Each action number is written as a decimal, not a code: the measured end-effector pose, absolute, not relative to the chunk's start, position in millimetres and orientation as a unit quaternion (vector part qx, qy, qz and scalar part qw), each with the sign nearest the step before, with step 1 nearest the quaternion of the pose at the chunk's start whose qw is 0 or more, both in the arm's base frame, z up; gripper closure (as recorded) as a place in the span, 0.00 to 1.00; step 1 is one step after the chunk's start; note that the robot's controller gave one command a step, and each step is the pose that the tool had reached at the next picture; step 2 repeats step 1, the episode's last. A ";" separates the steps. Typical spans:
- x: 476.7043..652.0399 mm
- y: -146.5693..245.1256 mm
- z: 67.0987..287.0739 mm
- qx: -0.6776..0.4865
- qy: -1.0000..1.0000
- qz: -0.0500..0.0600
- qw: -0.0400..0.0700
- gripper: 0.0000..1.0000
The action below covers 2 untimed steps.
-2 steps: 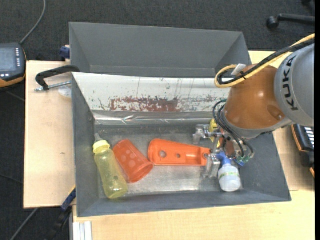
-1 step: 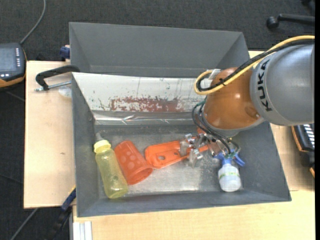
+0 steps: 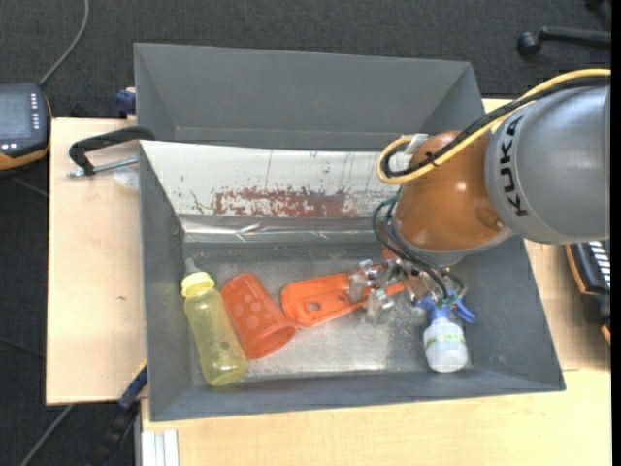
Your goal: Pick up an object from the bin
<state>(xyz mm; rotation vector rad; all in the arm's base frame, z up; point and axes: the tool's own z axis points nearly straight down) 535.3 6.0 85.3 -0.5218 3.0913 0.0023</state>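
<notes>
At the far left of the bin (image 3: 160,289) floor I see a yellow bottle (image 3: 214,333) lying on its side along the left wall. Touching it on the right is an orange cup (image 3: 256,316) dotted with holes, also on its side. Neither worries me much, unless something gets shoved into them.

Next comes the orange flat piece (image 3: 315,302), a scoop-like thing with a hole in it. Its left end is just beside the cup. The gripper (image 3: 375,291) sits low at its right end, so I take this as the thing to pick. I cannot tell from here whether the gripper is open or closed, or whether it has the piece at all.

My main worry is a hold on the very tip. If the piece is caught only by its end, I expect it to swing or slip out on the lift. It could also drag against the cup and tug it along.

Just right of the gripper and a little nearer lies a white bottle (image 3: 446,344) with a blue cap, close to the wrist hardware. A sideways move could knock it or roll it. The arm's orange cover (image 3: 441,202) hangs close to the bin's right wall, so I judge there is little room on that side.
</notes>
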 end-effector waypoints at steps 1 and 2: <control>537.5 22.0 207.4 -0.190 0.982 0.001 0.007 1.00; 537.5 22.0 207.4 -0.190 0.982 0.001 0.007 1.00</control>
